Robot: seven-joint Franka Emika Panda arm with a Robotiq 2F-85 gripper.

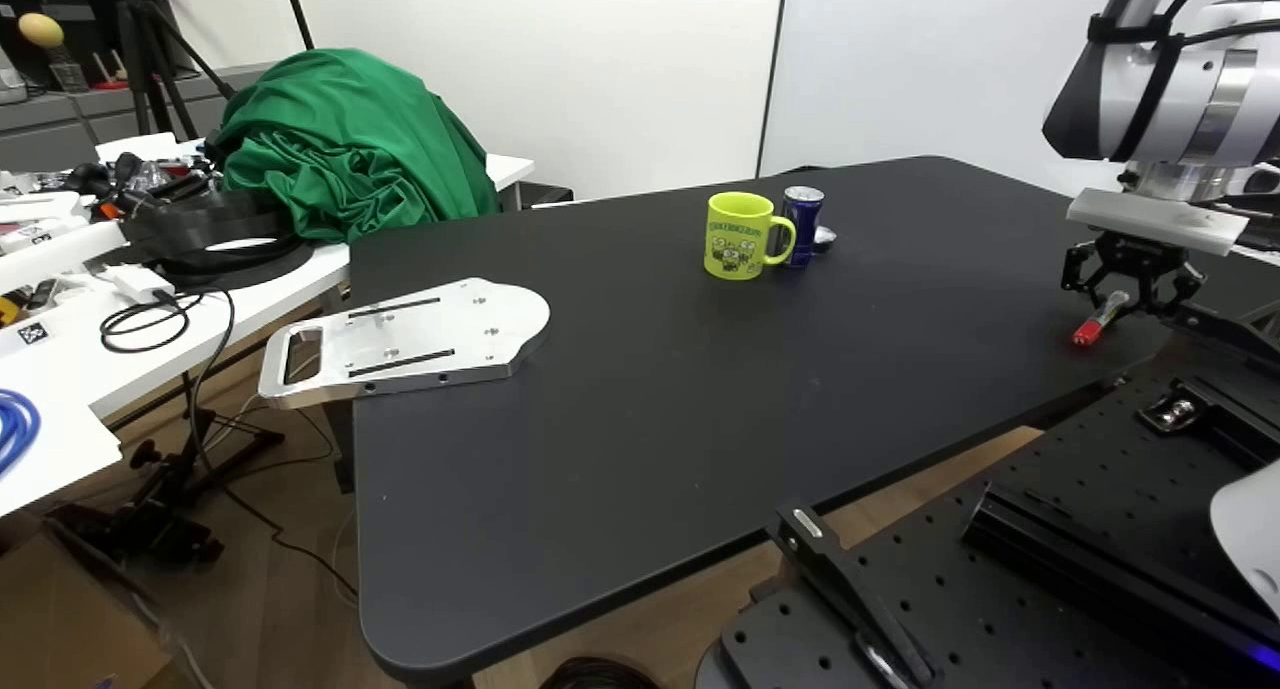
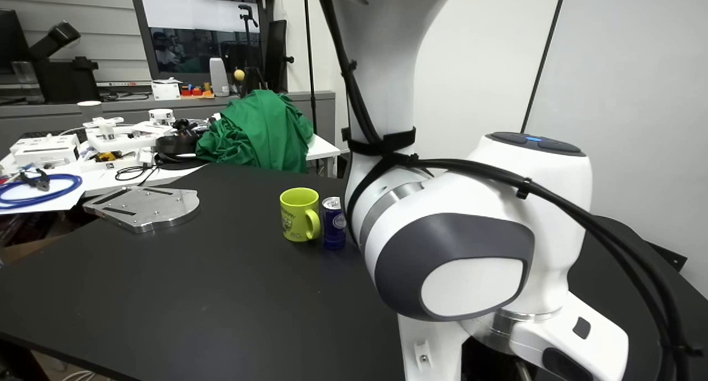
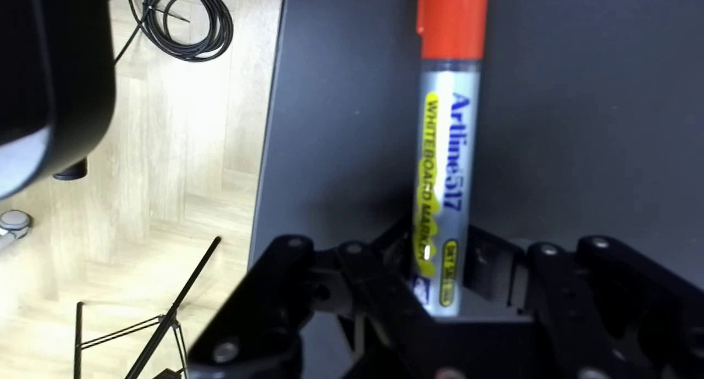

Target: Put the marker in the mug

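The marker (image 3: 448,148) has a red cap and a white and clear printed body. In the wrist view it lies between my gripper (image 3: 440,230)'s fingers, cap pointing away, with both pads against its sides. In an exterior view the gripper (image 1: 1122,304) is low over the table's right end, with the marker (image 1: 1102,317) slanting down to its red cap. I cannot tell whether the cap touches the table. The yellow-green mug (image 1: 736,237) stands upright, far from the gripper; it also shows in an exterior view (image 2: 297,215), where the arm hides gripper and marker.
A blue can (image 1: 801,227) stands right beside the mug's handle, with a small object (image 1: 823,237) behind it. A metal plate (image 1: 430,334) overhangs the table's (image 1: 650,449) left edge. A green cloth (image 1: 350,149) is heaped on a side table. The arm (image 2: 453,259) fills much of an exterior view.
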